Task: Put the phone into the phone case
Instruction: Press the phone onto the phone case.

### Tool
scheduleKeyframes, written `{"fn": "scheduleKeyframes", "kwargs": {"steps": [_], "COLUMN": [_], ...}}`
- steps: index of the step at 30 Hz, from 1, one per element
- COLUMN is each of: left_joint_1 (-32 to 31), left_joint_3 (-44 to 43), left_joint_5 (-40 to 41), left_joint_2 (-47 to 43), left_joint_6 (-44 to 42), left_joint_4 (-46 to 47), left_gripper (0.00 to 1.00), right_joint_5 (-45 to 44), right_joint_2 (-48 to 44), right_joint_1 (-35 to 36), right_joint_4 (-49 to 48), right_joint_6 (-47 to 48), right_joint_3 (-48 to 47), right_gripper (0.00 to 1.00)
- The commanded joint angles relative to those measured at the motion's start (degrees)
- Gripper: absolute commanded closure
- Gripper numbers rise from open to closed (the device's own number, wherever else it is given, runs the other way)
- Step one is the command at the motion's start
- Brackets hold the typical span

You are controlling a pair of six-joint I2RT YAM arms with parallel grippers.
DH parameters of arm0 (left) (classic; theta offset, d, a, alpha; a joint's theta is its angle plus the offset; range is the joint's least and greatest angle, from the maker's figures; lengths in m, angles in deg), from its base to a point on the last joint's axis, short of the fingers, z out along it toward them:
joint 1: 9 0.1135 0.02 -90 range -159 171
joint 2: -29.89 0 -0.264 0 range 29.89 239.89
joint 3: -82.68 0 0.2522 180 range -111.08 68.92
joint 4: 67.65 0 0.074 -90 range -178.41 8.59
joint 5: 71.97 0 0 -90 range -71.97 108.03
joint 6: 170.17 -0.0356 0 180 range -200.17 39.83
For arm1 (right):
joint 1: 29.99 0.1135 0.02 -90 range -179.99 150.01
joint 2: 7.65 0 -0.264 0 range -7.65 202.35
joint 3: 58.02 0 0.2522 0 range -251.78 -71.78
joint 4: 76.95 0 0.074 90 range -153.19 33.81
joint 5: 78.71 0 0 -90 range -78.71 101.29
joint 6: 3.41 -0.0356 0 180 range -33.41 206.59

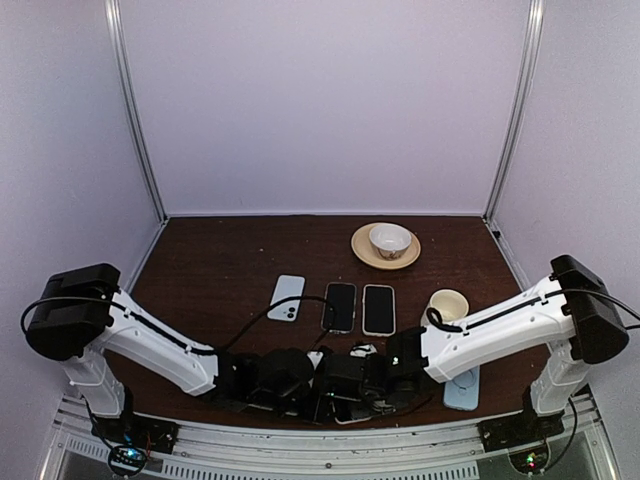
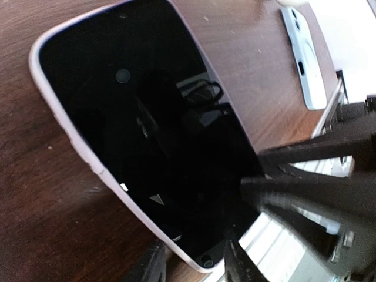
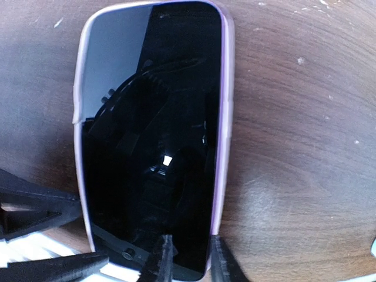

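Observation:
A black-screened phone (image 3: 150, 135) lies face up in a pale lilac phone case (image 3: 225, 117) on the wooden table, near its front edge. In the top view both grippers hide it. My left gripper (image 2: 191, 267) straddles the phone's (image 2: 147, 129) bottom corner; one finger touches the end, and a sliver of wood shows beside the other. My right gripper (image 3: 189, 261) is nearly closed over the case's right edge near the bottom corner, one finger on the screen and one outside the case wall. In the top view the left gripper (image 1: 330, 392) and right gripper (image 1: 362, 388) meet.
Two dark phones (image 1: 340, 306) (image 1: 378, 309) and a white phone case (image 1: 287, 297) lie mid-table. A light blue case (image 1: 462, 388) lies at the front right. A cup (image 1: 448, 304) stands behind the right arm, and a bowl on a plate (image 1: 388, 242) is further back.

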Motion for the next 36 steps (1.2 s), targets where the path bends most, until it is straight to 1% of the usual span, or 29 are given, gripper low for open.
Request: {"fn": "scheduleKeyframes", "kwargs": {"steps": [1, 2, 3, 7, 10, 11, 14, 22, 27, 32, 36], "left_joint_1": [-1.0, -1.1, -1.4, -2.3, -2.7, -2.9, -3.2, -3.8, -3.9, -4.0, -4.1], "left_joint_3": [1.3, 1.6, 1.7, 1.2, 0.9, 0.8, 1.1, 0.9, 0.7, 0.4, 0.2], "left_joint_5": [3.4, 3.9, 4.4, 6.6, 7.2, 7.4, 7.7, 8.9, 9.0, 9.4, 9.5], "left_joint_2": [1.6, 1.3, 1.0, -0.1, 0.1, 0.2, 0.3, 0.5, 1.0, 1.3, 1.7], "left_joint_6": [2.7, 2.8, 2.9, 3.0, 3.1, 3.2, 3.7, 4.0, 4.3, 4.2, 4.5], "left_joint_4": [-1.2, -1.5, -2.0, -4.3, -4.7, -4.8, -4.8, -5.8, -5.7, -5.7, -5.7], "left_gripper": [0.65, 0.66, 0.67, 0.68, 0.68, 0.68, 0.68, 0.69, 0.69, 0.69, 0.69], "right_joint_5": [0.5, -0.2, -0.8, 0.2, 0.2, 0.4, 2.8, 6.3, 6.6, 5.8, 6.6], "right_joint_2": [-2.2, -3.6, -5.0, -9.2, -11.5, -12.0, -12.5, -9.7, -7.9, -9.7, -7.8], "right_joint_1": [1.6, 1.3, 1.1, 0.0, -0.5, -0.7, -1.2, -2.0, -1.9, -1.9, -1.9], "right_joint_4": [0.2, 1.5, 2.6, 3.4, 4.5, 4.0, -0.2, -8.1, -9.0, -6.0, -5.4], "right_joint_6": [0.2, 0.4, 1.1, 3.1, 3.2, 2.9, 2.1, 2.1, 1.6, 2.4, 3.8], "right_joint_3": [0.3, 0.4, 0.4, 0.6, 1.5, 2.5, 6.0, 10.5, 11.0, 10.0, 9.2], "right_gripper": [0.70, 0.65, 0.63, 0.57, 0.55, 0.57, 0.67, 0.78, 0.81, 0.81, 0.80]}}
